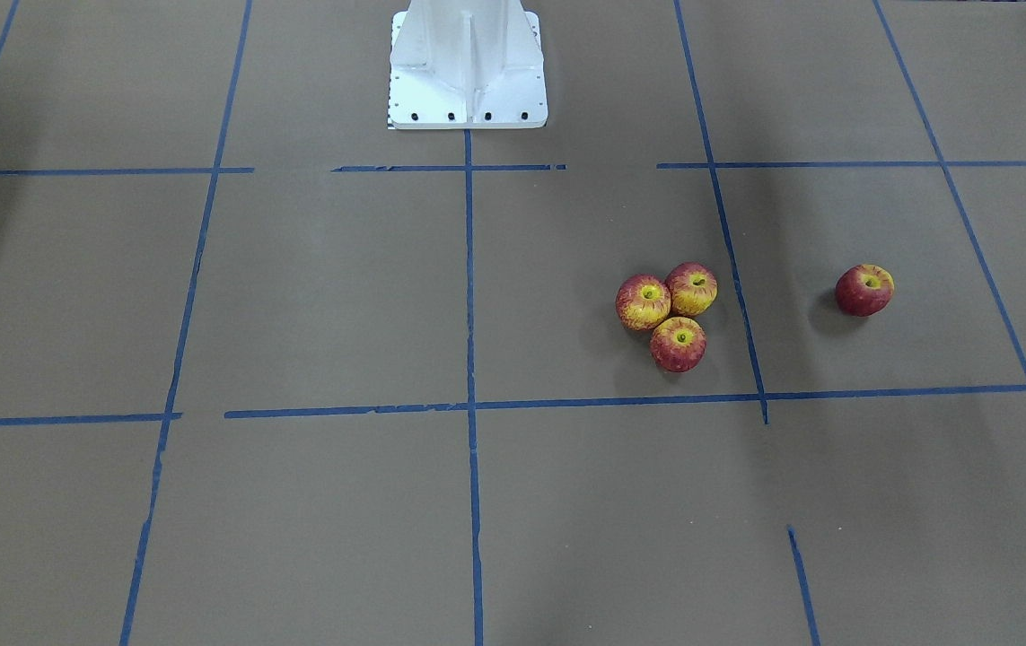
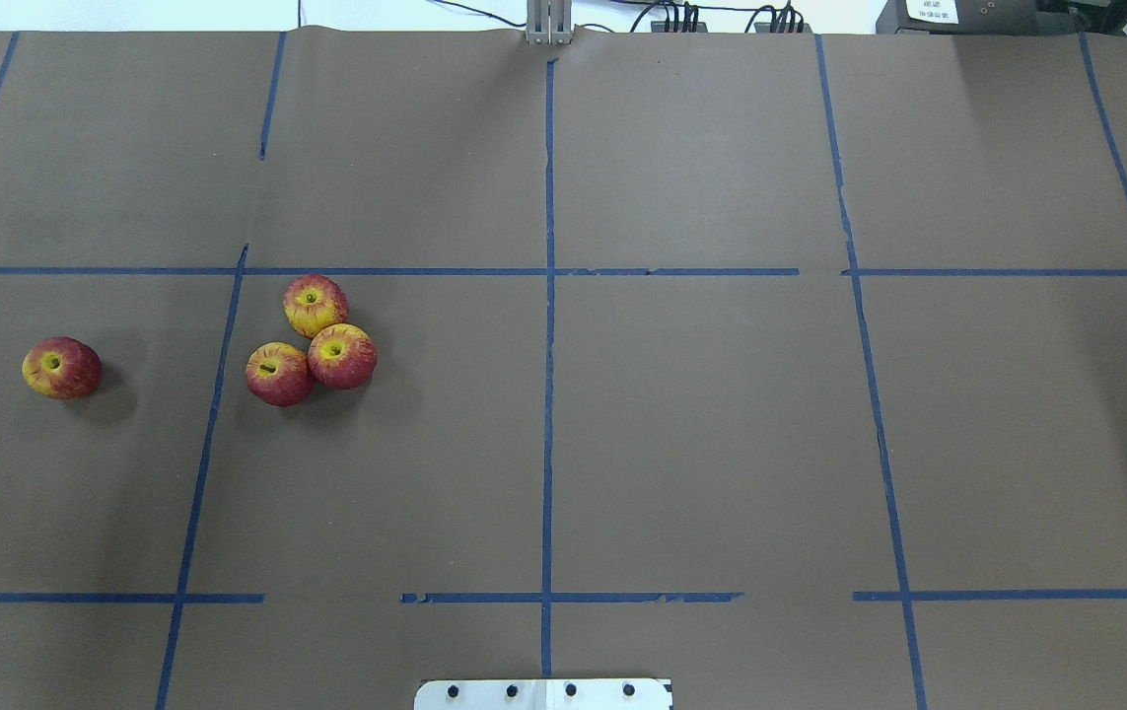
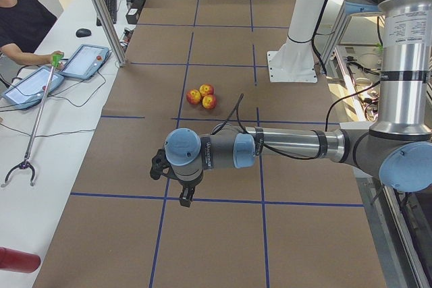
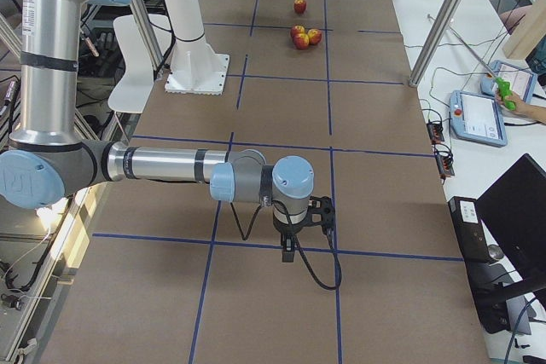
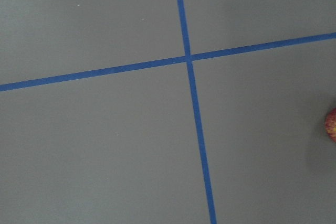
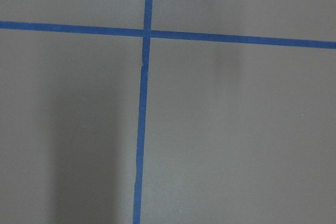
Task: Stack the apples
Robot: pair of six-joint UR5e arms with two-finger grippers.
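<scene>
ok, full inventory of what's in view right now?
apple cluster: 3, red with yellow streaks, touching one another, robot's left half of the table
lone apple: 1, red-yellow, further left, across a tape line from the cluster
table: 1, brown paper cover
tape grid: blue, across the table
tablets: 2, grey-blue, side bench
grabber stick: 1, green handle, at the operator's hand
pedestal: 1, white, robot's edge, centre
left arm: silver-blue, over the table's left end
right arm: silver-blue, over the right end
left gripper: black, pointing down, open or shut unclear
right gripper: black, pointing down, likewise unclear
</scene>
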